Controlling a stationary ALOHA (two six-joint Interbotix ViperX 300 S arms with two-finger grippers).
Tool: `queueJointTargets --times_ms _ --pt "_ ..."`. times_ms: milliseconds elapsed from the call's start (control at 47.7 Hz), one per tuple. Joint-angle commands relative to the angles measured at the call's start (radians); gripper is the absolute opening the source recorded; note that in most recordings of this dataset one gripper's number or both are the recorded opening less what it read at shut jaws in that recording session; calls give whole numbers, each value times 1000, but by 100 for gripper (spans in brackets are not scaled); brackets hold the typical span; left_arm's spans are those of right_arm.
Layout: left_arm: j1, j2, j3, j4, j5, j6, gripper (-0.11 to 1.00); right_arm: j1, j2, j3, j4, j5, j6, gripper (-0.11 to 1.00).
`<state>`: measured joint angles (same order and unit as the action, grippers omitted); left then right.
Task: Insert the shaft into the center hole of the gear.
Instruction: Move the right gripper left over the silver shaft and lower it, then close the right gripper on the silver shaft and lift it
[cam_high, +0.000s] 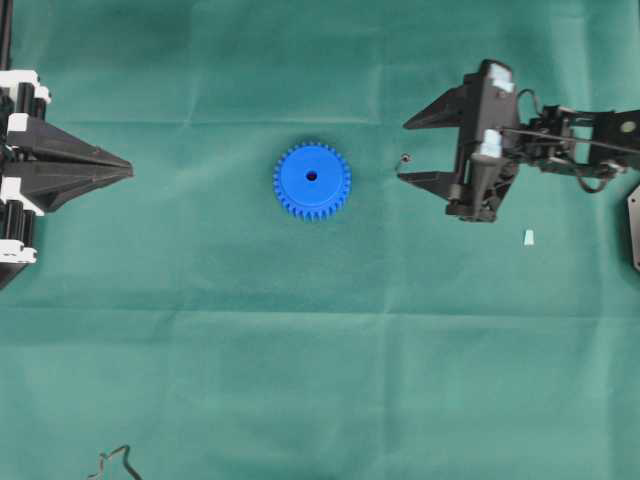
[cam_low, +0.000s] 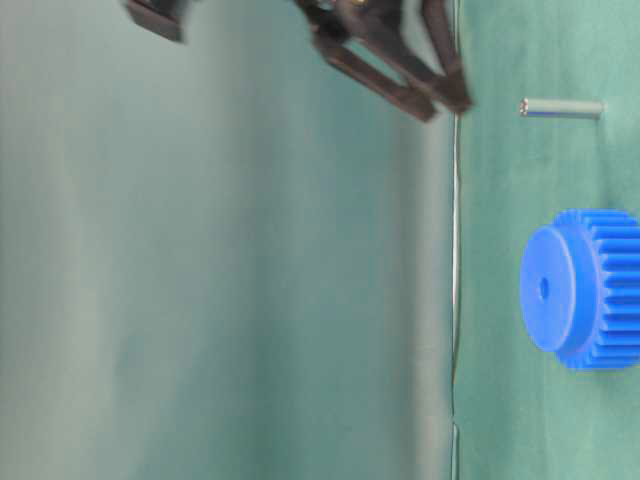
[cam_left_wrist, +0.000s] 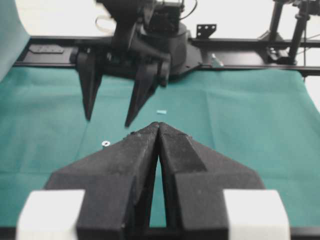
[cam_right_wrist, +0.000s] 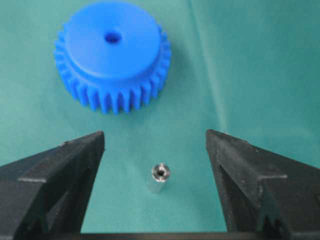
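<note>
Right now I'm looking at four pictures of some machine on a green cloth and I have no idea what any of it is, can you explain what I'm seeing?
It is a robot with two arms, each ending in a black two-fingered gripper. One picture looks down from above, one from table level, and two come from cameras on the wrists. On the green cloth lie a blue toothed gear with a center hole, a tiny metal shaft, standing on end, and a small pale wedge-shaped piece. The right gripper is open, its fingers on either side of the shaft without holding it. The left gripper is shut and empty, off to the side. Nothing is held.
</note>
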<state>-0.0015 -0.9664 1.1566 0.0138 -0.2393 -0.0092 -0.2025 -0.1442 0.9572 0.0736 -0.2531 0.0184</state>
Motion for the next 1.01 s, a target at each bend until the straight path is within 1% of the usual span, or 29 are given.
queueJointTargets --times_ms 0,210,335,461,566,670,796,859,880,901,985 --pt "0 5 -25 3 -5 0 0 -8 41 -26 8 -23 0 83" --pt "0 9 -23 3 0 0 0 -20 89 -18 9 -37 0 82" --pt "0 9 -25 3 0 0 0 -21 106 -17 23 -41 0 82" --pt "0 9 -23 3 0 0 0 -21 112 -17 25 -40 0 81" --pt "-2 9 -25 2 0 -2 0 -21 115 -17 25 -41 0 78" --pt "0 11 -23 3 0 -2 0 -21 114 -17 23 -43 0 66" --pt "-2 9 -23 3 0 -2 0 -21 114 -15 25 -34 0 34" --pt "0 9 -25 3 0 -2 0 -21 114 -17 23 -28 0 20" --pt "0 9 -25 3 0 -2 0 -21 114 -17 23 -28 0 17" --pt "0 8 -25 3 0 -2 0 -20 114 -17 25 -26 0 16" --pt "0 6 -25 3 0 -2 0 -21 114 -18 23 -25 0 16"
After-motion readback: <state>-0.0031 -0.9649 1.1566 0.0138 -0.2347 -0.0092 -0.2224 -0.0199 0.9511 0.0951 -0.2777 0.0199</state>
